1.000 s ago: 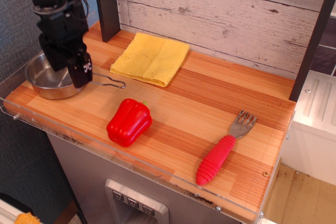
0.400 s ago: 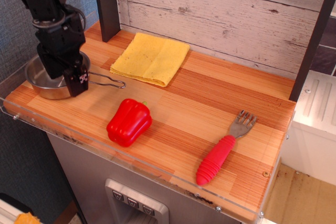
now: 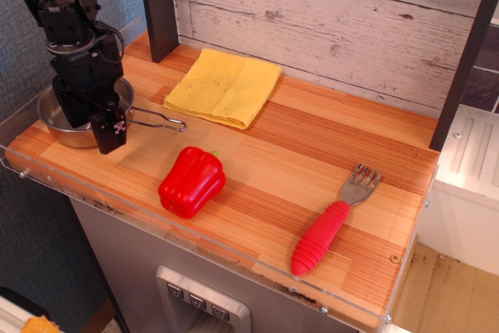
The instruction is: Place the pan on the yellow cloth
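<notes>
Gripper (image 3: 95,124) sits low at the left end of the wooden counter (image 3: 312,161), black arm coming down from the top-left corner. Its fingers straddle the near right rim of the pan (image 3: 66,118), one finger with a small white sticker outside the rim on the counter side, the other dropping inside the bowl; whether they actually pinch the rim or have a gap, cannot tell from this angle. Pan rests flat on the counter at the far left edge, mostly hidden behind the gripper body, with its thin wire handle (image 3: 160,121) sticking out to the right along the wood. Yellow cloth (image 3: 224,86) lies flat and folded further back toward the whitewashed plank wall (image 3: 327,13), well apart from the pan, beside a dark upright post (image 3: 160,5). Red pepper (image 3: 192,182) lies in front of the cloth, near the front edge, just in front of the handle tip but not touching. Fork with red grip (image 3: 331,224) lies at the right front, tines pointing back.
</notes>
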Controlling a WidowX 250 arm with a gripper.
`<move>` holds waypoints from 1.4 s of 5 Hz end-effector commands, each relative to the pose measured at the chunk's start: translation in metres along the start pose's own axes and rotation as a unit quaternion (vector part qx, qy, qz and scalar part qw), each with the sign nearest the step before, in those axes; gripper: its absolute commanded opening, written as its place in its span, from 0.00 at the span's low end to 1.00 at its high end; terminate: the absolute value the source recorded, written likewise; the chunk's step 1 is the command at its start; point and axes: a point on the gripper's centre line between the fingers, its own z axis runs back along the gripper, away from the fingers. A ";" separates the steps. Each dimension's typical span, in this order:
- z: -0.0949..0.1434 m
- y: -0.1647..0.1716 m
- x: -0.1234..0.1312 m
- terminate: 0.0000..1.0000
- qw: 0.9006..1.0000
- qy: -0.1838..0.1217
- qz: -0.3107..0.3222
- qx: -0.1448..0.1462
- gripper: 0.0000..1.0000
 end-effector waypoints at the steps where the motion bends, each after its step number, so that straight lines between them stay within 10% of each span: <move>1: 0.004 0.002 0.002 0.00 1.000 -0.013 -0.003 0.009 0.00; 3: 0.003 -0.001 0.004 0.00 1.000 -0.016 -0.014 0.000 0.00; 4: 0.017 -0.005 0.005 0.00 0.993 -0.074 -0.096 -0.005 0.00; 6: 0.071 -0.016 0.005 0.00 0.957 -0.193 -0.213 -0.026 0.00; 7: 0.093 -0.022 0.015 0.00 0.945 -0.203 -0.255 -0.023 0.00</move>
